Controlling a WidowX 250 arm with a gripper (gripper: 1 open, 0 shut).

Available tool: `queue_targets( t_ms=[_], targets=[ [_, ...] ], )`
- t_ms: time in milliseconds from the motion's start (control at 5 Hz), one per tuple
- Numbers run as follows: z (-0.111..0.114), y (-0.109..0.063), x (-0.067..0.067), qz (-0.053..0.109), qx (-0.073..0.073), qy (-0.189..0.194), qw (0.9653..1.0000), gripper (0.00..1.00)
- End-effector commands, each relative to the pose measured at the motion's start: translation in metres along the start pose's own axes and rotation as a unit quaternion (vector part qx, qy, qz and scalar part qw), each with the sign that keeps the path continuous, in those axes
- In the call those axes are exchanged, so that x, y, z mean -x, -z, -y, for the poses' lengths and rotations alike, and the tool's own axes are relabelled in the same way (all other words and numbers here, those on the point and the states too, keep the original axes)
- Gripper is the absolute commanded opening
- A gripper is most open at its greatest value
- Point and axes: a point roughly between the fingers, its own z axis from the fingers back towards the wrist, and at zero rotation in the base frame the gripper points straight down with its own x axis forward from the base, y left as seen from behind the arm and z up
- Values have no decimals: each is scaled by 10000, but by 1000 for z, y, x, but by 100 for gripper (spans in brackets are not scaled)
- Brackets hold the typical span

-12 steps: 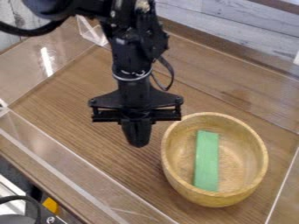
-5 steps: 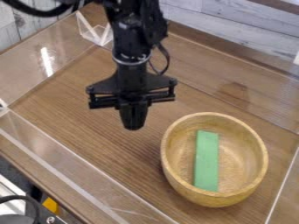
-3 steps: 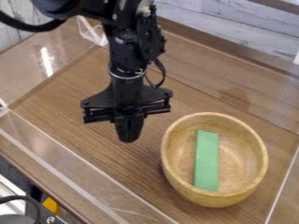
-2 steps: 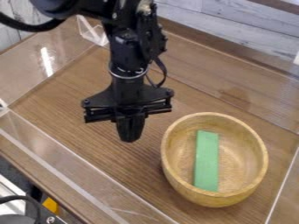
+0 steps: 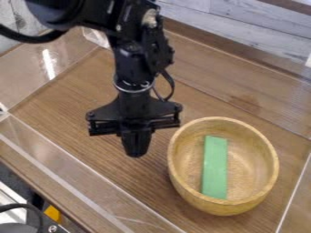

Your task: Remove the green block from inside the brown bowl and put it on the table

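acrylic walls (image 5: 55, 155): clear, low | white plank surface (image 5: 261, 32): top right

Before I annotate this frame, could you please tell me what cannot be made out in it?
Camera view, the only one:
- The gripper: its tip is a dark blur, so its fingers cannot be told apart.
- The green block: its underside is hidden, resting in the brown bowl.
- The table: cut off by the left, right and bottom picture edges.
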Motion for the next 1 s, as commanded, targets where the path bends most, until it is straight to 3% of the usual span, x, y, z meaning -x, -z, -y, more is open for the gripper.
queue_targets(
  t_ms=[0,400,800],
  targets=[
    [11,-6,4,72,129,119,9998,0],
    [11,-4,-1,20,114,386,9992,0],
    [7,-3,-5,-10,100,1114,9937,0]
  ],
)
